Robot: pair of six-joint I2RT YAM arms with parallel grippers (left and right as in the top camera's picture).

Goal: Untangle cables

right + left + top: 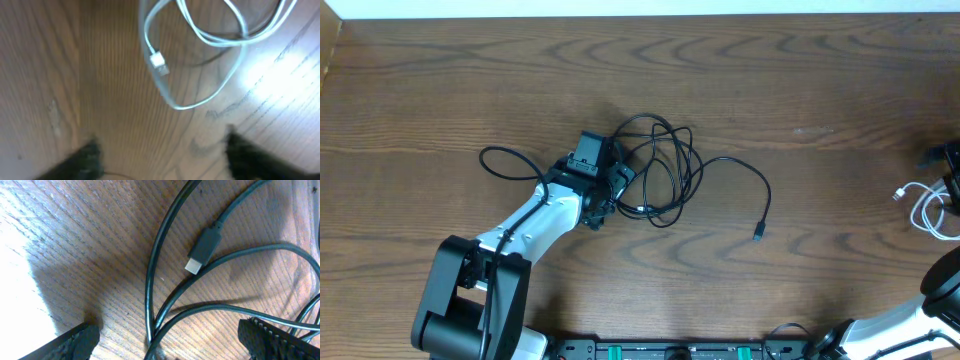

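Note:
One black cable lies tangled in loops at the table's middle, one end trailing right to a plug [758, 234]. My left gripper [610, 190] is open, low over the tangle's left side. In the left wrist view black strands [150, 290] cross between its fingers [165, 342], and a black plug with a silver tip [202, 250] lies beyond. The white cable [928, 208] lies coiled at the right edge. In the right wrist view its loops and white plug [159, 63] lie ahead of my open, empty right gripper [162, 155].
Wooden table [820, 100] with a white wall strip along its far edge. The left arm [520, 235] reaches in from the front left. The right arm's base [910, 325] is at the front right corner, with a dark part [945, 155] at the right edge.

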